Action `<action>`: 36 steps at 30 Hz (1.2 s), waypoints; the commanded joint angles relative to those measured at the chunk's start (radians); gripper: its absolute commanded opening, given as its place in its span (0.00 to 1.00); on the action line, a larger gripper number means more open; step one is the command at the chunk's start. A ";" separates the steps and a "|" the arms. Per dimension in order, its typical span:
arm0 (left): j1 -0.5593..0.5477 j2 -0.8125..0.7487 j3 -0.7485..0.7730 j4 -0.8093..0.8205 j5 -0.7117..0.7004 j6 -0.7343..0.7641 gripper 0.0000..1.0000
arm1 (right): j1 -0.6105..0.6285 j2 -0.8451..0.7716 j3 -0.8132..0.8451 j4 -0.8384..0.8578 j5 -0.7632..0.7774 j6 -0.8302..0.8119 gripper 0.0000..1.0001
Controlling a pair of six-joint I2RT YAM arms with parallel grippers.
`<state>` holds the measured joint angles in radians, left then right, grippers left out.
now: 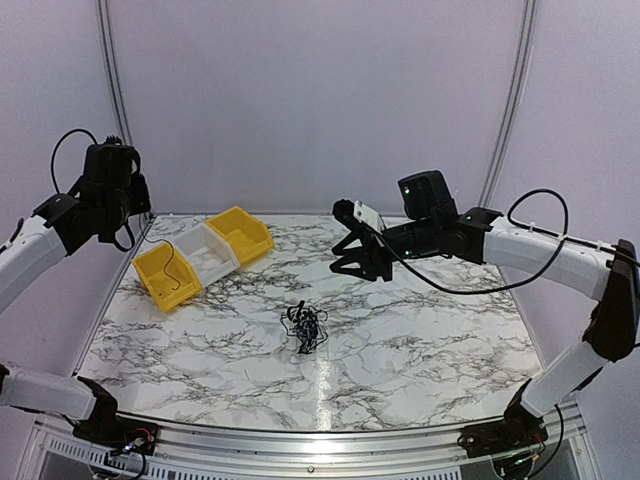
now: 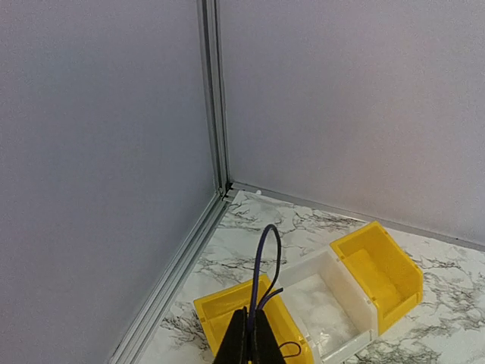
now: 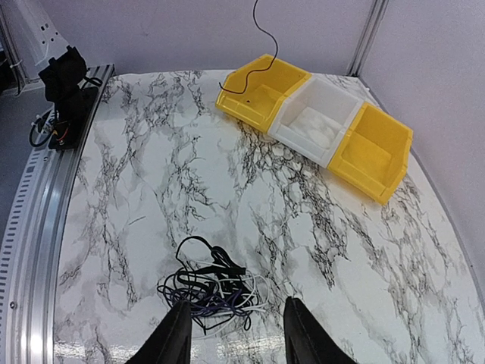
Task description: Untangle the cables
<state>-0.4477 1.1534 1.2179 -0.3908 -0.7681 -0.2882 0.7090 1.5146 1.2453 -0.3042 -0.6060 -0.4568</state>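
Three open bins stand touching in a slanted row at the far left of the marble table (image 1: 430, 350): a left yellow bin (image 1: 150, 283), a white bin (image 1: 203, 258) in the middle and a right yellow bin (image 1: 250, 226) farthest back. The white bin has something white and crumpled on its floor, and the right yellow bin shows only its bare floor. Into the left yellow bin hangs a single cable (image 2: 267, 250), thin and dark blue. Its curled lower end hangs over that bin's front part, though I cannot tell whether it touches the plastic.

The left pincer (image 2: 254, 318) is raised above the far left corner with its fingers pressed together on the top of that single cable, which arches up out of the tips.

The clump of cables (image 1: 305, 328) lies on the table near its middle, well apart from the bins. The right pincer (image 1: 357, 266) hovers with fingers spread, farther back and to the right of the clump, holding nothing. From the right wrist view the clump lies on the marble below, framed between the two fingers.
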 commanded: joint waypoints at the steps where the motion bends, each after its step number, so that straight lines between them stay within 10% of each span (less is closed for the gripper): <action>1: 0.066 0.044 -0.029 0.053 0.061 0.011 0.00 | 0.003 0.012 0.003 -0.003 0.015 -0.016 0.42; 36: 0.247 0.242 -0.175 0.280 0.177 0.125 0.00 | 0.027 0.072 0.008 -0.032 0.040 -0.062 0.40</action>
<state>-0.2081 1.3861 1.0946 -0.1452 -0.6258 -0.1764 0.7250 1.5654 1.2442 -0.3168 -0.5751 -0.5079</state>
